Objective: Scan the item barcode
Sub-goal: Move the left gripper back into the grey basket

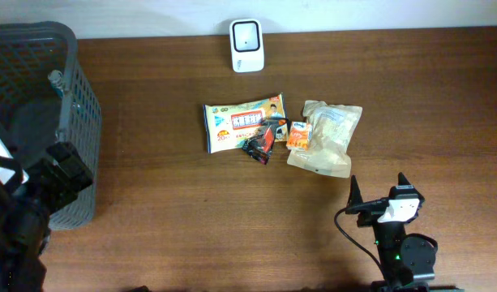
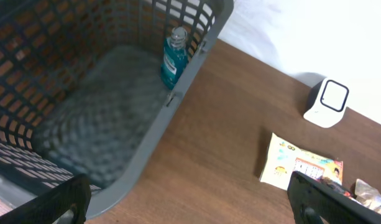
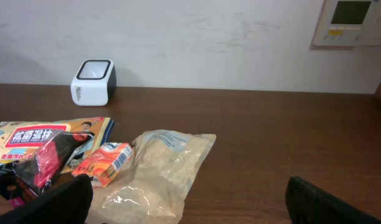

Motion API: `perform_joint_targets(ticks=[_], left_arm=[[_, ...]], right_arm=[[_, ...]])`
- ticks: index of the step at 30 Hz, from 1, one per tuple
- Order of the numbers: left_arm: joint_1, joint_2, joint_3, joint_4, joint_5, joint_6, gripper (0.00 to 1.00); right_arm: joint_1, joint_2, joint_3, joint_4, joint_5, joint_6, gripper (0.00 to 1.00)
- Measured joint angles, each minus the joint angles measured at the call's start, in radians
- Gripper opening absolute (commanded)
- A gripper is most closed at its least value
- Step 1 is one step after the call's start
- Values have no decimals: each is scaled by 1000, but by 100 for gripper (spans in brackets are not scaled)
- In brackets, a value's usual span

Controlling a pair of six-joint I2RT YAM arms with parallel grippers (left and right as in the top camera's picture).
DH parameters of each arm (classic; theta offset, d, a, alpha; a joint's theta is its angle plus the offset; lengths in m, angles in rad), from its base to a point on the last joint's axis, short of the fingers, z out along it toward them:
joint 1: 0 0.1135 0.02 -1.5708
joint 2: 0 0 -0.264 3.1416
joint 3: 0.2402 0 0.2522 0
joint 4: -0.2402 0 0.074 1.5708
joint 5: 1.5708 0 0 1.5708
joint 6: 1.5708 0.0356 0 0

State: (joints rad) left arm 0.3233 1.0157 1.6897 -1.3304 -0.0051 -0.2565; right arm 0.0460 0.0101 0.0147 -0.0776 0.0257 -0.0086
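The white barcode scanner (image 1: 247, 45) stands at the table's far edge, also seen in the wrist views (image 2: 327, 101) (image 3: 94, 81). Mid-table lie a yellow wipes pack (image 1: 242, 122), a small red-and-black packet (image 1: 263, 139), a small orange carton (image 1: 299, 135) and a clear bag of grains (image 1: 327, 139). My right gripper (image 1: 379, 188) hovers open just in front of the bag (image 3: 162, 168), holding nothing. My left gripper (image 2: 193, 205) is open and holds nothing at the left, over the basket's near corner, well away from the items.
A grey plastic basket (image 1: 78, 105) fills the far left corner, with a blue bottle (image 2: 173, 57) upright inside it against the wall. Bare wood lies between the basket and the items and along the front edge.
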Motion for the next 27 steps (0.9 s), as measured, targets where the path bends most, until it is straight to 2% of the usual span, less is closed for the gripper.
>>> perform_joint_targets(ticks=[9, 16, 27], left_arm=[[122, 120, -2, 33, 9, -71, 99], [229, 248, -5, 33, 104, -148, 99], [293, 389, -5, 11, 143, -213, 99]], right_arm=[[0, 0, 0, 0, 0, 0, 99], [0, 0, 0, 0, 0, 0, 99], [0, 0, 0, 0, 0, 0, 98]])
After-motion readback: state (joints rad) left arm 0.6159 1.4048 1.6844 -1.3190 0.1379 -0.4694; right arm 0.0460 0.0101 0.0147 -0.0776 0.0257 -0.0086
